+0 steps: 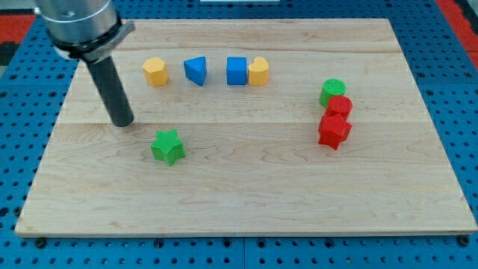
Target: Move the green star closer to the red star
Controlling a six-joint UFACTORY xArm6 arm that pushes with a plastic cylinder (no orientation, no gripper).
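A green star (168,146) sits on a pale wooden board (246,202), left of centre and toward the view's bottom. The red star (334,131) it must approach lies well apart from it, far to the view's right, in a tight column beneath a red cylinder (339,107) and a green cylinder (332,91). The push appears not to have started; nearly the whole gap is left to close.

Along the view's top is a row: a yellow block (155,72), a blue triangular block (196,70), and a blue cube (237,71) touching another yellow block (259,72).

The arm ends in a dark rod with no jaws to open or close. My tip (122,123) rests on the board just up and left of the green star, near it but not touching, which looks suitable for pushing it rightward.
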